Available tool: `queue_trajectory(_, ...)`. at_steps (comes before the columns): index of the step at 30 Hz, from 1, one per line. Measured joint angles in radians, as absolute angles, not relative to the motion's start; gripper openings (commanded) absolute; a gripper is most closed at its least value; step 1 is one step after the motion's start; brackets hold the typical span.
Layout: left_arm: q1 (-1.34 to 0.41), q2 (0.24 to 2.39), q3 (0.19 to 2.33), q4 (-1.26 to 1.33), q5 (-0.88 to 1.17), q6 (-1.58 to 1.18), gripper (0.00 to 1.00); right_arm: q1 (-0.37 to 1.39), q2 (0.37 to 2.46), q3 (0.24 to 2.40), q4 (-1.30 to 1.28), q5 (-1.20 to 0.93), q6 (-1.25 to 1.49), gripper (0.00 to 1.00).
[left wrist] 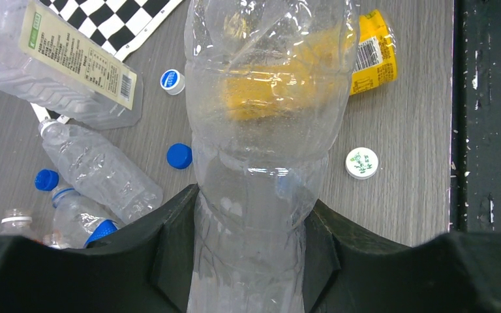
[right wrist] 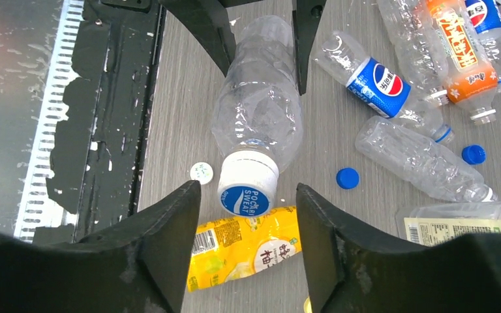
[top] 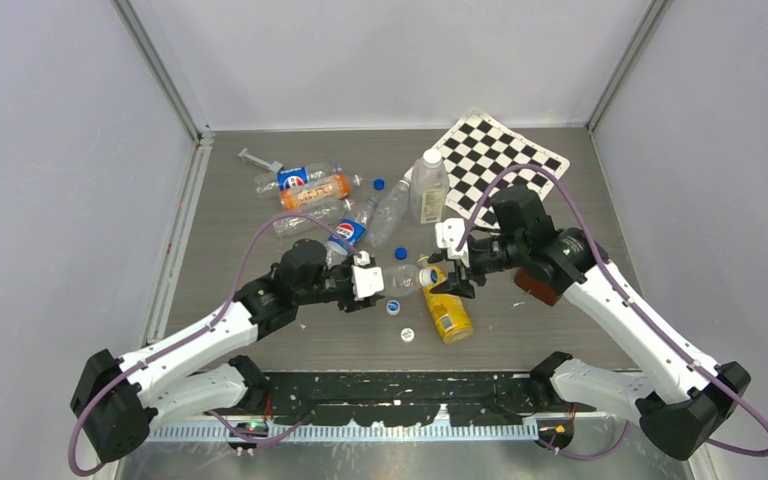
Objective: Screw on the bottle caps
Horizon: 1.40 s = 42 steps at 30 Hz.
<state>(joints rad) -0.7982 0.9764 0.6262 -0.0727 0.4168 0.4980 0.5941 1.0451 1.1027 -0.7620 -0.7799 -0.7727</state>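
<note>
— Clear plastic in the left hand?
— Yes. The left hand is clamped on a clear bottle, a finger pressed into each side of its narrow waist. The bottle is held level above the tabletop, with its neck pointing at the right hand.
— And the cap?
— A blue-and-white cap sits on that bottle's neck. I cannot tell how far it is threaded on.
— Is the right hand gripping it?
— No. Its jaws stand apart, one on each side of the cap, and the right wrist view shows a gap on both sides.
— What lies underneath?
— A yellow bottle lies on its side on the tabletop, under the capped end. Near it are a white cap with green print and a plain blue cap, both loose on the wood.
— And the other bottles for the job?
— A slim clear bottle lies on its side towards the middle of the tabletop. The squarish bottle with a pale label lies across a corner of the checkerboard sheet.
— Anything else?
— A Pepsi-labelled bottle and an orange-labelled bottle lie in the cluster at the far left. Another blue cap lies close to them.
</note>
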Motion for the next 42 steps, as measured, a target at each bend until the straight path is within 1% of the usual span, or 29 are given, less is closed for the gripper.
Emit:
queue_trajectory(3, -0.797, 0.976, 0.626, -0.072, 0.424, 0.493, 0.0, 0.594, 1.052, 1.114, -0.778, -0.787, -0.789, 0.5)
queue_trajectory(7, -0.796, 0.976, 0.626, -0.072, 0.432, 0.483, 0.0, 0.594, 1.066, 1.124, -0.791, -0.797, -0.792, 0.36)
queue_trajectory(8, -0.796, 0.976, 0.626, -0.073, 0.434, 0.482, 0.0, 0.594, 1.071, 1.126, -0.793, -0.799, -0.791, 0.3)
queue_trajectory(9, -0.796, 0.977, 0.626, -0.076, 0.435, 0.479, 0.0, 0.594, 1.077, 1.129, -0.796, -0.8, -0.787, 0.26)
queue_trajectory(10, -0.796, 0.978, 0.626, -0.078, 0.435, 0.479, 0.0, 0.594, 1.085, 1.133, -0.798, -0.801, -0.78, 0.17)
queue_trajectory(11, -0.796, 0.979, 0.626, -0.078, 0.436, 0.476, 0.0, 0.594, 1.091, 1.137, -0.799, -0.802, -0.775, 0.11)
queue_trajectory(12, -0.796, 0.98, 0.626, -0.079, 0.437, 0.476, 0.0, 0.594, 1.1, 1.141, -0.8, -0.802, -0.756, 0.03)
queue_trajectory(14, -0.792, 0.98, 0.626, -0.082, 0.433, 0.474, 0.0, 0.593, 1.113, 1.145, -0.79, -0.795, -0.691, 0.01)
queue_trajectory(16, -0.789, 0.98, 0.626, -0.082, 0.422, 0.474, 0.0, 0.593, 1.12, 1.143, -0.763, -0.776, -0.582, 0.01)
queue_trajectory(21, -0.784, 0.98, 0.618, -0.064, 0.358, 0.471, 0.0, 0.594, 1.118, 1.103, -0.628, -0.598, -0.039, 0.01)
queue_trajectory(26, -0.786, 0.98, 0.605, -0.023, 0.31, 0.457, 0.0, 0.598, 1.119, 1.101, -0.592, -0.433, 0.414, 0.01)
queue_trajectory(28, -0.788, 0.98, 0.598, -0.004, 0.29, 0.452, 0.0, 0.598, 1.12, 1.101, -0.584, -0.383, 0.542, 0.18)
queue_trajectory(29, -0.791, 0.98, 0.594, 0.01, 0.276, 0.449, 0.0, 0.598, 1.12, 1.101, -0.579, -0.358, 0.593, 0.32)
queue_trajectory(30, -0.793, 0.98, 0.59, 0.021, 0.261, 0.445, 0.0, 0.598, 1.12, 1.101, -0.575, -0.341, 0.622, 0.39)
queue_trajectory(31, -0.795, 0.98, 0.586, 0.036, 0.247, 0.439, 0.0, 0.598, 1.119, 1.101, -0.566, -0.324, 0.649, 0.58)
queue_trajectory(32, -0.798, 0.98, 0.581, 0.054, 0.231, 0.427, 0.0, 0.596, 1.119, 1.101, -0.554, -0.312, 0.665, 0.71)
queue_trajectory(33, -0.799, 0.98, 0.576, 0.074, 0.216, 0.418, 0.0, 0.593, 1.117, 1.101, -0.54, -0.307, 0.673, 0.92)
queue_trajectory(35, -0.8, 0.98, 0.569, 0.117, 0.186, 0.384, 0.0, 0.584, 1.111, 1.099, -0.513, -0.308, 0.663, 0.99)
queue_trajectory(37, -0.801, 0.98, 0.566, 0.162, 0.162, 0.339, 0.0, 0.579, 1.09, 1.078, -0.457, -0.308, 0.659, 0.99)
queue_trajectory(42, -0.801, 0.982, 0.562, 0.252, 0.142, 0.224, 0.0, 0.575, 0.98, 0.925, -0.271, -0.301, 0.676, 1.0)
